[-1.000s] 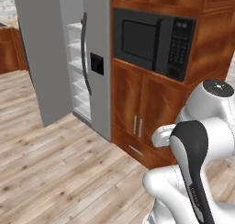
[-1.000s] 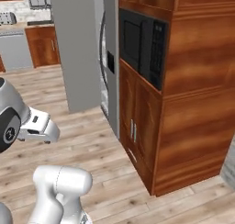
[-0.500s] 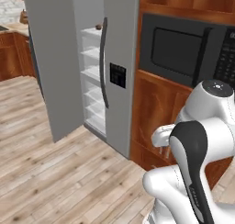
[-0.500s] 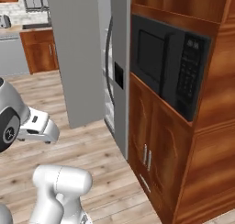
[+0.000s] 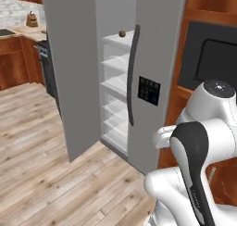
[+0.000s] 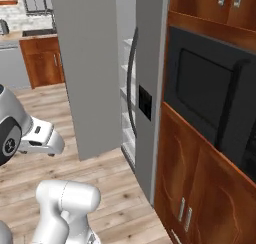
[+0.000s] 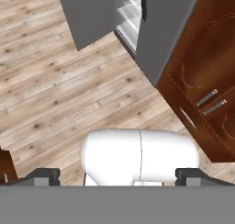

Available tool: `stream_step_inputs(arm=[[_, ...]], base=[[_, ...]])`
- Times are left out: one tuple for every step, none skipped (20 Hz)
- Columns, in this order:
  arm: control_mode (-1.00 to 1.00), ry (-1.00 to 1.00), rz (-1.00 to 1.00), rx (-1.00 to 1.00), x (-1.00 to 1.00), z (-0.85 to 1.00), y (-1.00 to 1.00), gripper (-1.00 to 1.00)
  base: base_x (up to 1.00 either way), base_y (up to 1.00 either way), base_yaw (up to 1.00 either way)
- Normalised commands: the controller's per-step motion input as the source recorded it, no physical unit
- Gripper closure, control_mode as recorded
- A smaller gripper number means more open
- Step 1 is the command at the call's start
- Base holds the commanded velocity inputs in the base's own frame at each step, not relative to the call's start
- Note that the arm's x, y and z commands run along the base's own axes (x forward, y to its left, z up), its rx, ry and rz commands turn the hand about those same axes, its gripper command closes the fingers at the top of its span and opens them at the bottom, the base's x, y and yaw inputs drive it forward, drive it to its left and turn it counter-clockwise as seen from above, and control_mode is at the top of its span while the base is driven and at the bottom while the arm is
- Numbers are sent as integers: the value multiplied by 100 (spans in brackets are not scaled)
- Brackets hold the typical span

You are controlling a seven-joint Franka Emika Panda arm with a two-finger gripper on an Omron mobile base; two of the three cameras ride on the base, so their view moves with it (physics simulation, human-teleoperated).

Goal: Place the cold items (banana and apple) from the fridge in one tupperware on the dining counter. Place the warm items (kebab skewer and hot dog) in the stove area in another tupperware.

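The grey fridge (image 5: 157,44) stands ahead with its left door (image 5: 69,67) swung open, showing clear shelves. A small round dark apple (image 5: 122,34) rests on the top shelf. The fridge (image 6: 150,53) also appears from the other side, and from above (image 7: 158,30). My gripper (image 7: 117,177) hangs over the wooden floor short of the fridge. It is open, the fingertips (image 7: 43,175) far apart with nothing between them. What looks like the black stove (image 5: 47,65) peeks past the open door. The banana, both tupperware, the dining counter, kebab skewer and hot dog are out of view.
A built-in black microwave (image 6: 210,98) sits in wooden cabinets (image 6: 200,193) right of the fridge. A far counter (image 5: 18,33) with wooden base cabinets runs along the left wall. Plank floor (image 5: 41,141) stretches before the fridge.
The base has driven, so the whole scene shifted. The fridge is now nearer and more centred, and its open shelves face me. The arm's pose looks unchanged.
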Motion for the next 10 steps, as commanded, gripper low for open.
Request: stream_step_inputs(arm=[[100,0,0,0,0,0,0,-100],[100,0,0,0,0,0,0,-100],[100,0,0,0,0,0,0,-100],[100,0,0,0,0,0,0,-100],[100,0,0,0,0,0,0,-100],[100,0,0,0,0,0,0,-100],[100,0,0,0,0,0,0,-100],[100,0,0,0,0,0,0,-100],[100,0,0,0,0,0,0,-100],[100,0,0,0,0,0,0,-100]], base=[[93,29,-13],[95,29,-13],[98,34,-13],[98,34,-12],[94,32,-12],[92,31,-13],[90,30,-14],[89,30,-16],[90,28,-17],[88,27,-25]])
